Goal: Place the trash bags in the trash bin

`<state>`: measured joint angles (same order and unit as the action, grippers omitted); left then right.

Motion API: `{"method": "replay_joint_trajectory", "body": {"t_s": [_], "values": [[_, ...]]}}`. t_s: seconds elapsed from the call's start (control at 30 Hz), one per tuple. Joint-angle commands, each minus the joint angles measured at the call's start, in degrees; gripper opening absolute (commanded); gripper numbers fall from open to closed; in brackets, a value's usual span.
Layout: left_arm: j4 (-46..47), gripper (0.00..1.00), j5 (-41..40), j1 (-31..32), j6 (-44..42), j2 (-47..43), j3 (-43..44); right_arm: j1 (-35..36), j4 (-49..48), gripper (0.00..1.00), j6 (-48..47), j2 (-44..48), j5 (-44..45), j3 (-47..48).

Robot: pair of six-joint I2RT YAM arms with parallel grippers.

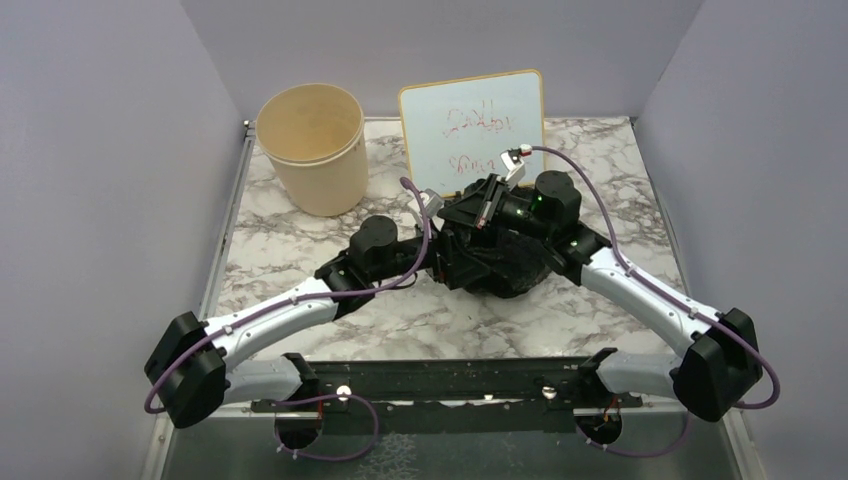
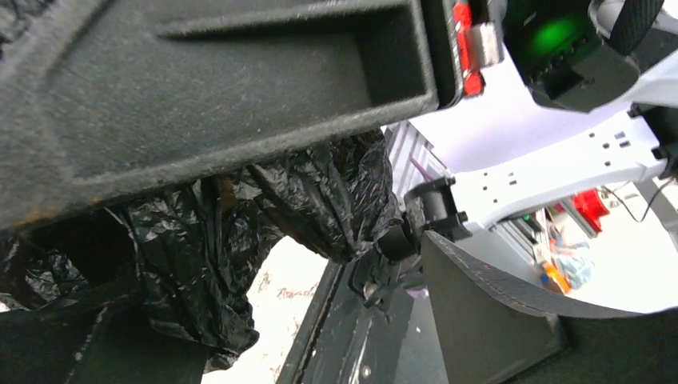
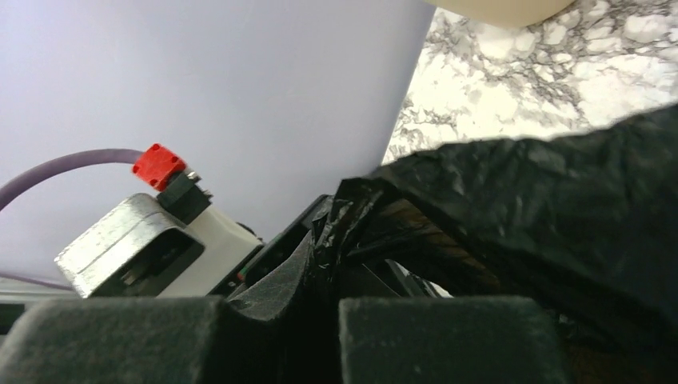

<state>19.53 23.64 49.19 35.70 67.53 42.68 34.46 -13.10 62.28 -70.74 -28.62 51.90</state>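
The trash bag (image 1: 505, 268) is a crumpled glossy black heap on the marble table, in the middle. The cream trash bin (image 1: 312, 148) stands upright and looks empty at the back left, away from the bag; its base shows in the right wrist view (image 3: 496, 8). Both grippers meet over the bag's near-left top. My right gripper (image 1: 482, 212) is shut on a fold of the bag (image 3: 352, 216), pinched between its pads (image 3: 448, 340). My left gripper (image 1: 440, 215) stands with jaws apart (image 2: 320, 276); the bag (image 2: 208, 248) hangs over its left finger and table shows in the gap.
A whiteboard (image 1: 472, 130) with red writing leans at the back, right behind the grippers. Purple walls close in the left, back and right. A black rail (image 1: 450, 375) runs along the near edge between the arm bases.
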Motion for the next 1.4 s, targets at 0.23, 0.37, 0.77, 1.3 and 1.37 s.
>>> {"method": "replay_joint_trajectory", "body": {"t_s": [0.23,0.37,0.77,1.3,1.37], "values": [[6.14,0.86,-16.76,2.34,5.54,-6.48,-1.71,0.48,16.4,0.11,-9.42,7.38,11.65,5.47],[9.36,0.87,-20.16,5.19,9.11,-4.58,-4.38,0.48,13.83,0.1,-7.23,7.19,9.89,4.18],[15.27,0.87,-36.67,15.74,6.49,-1.34,-5.12,0.44,13.01,0.08,-10.23,6.0,7.47,6.35],[15.14,0.63,-37.41,15.76,0.89,2.07,-0.39,0.44,7.68,0.08,-3.55,7.78,5.29,0.81],[15.19,0.55,-38.12,15.76,1.19,2.22,-0.4,0.44,9.94,0.08,-4.68,8.18,6.49,1.66]]}}
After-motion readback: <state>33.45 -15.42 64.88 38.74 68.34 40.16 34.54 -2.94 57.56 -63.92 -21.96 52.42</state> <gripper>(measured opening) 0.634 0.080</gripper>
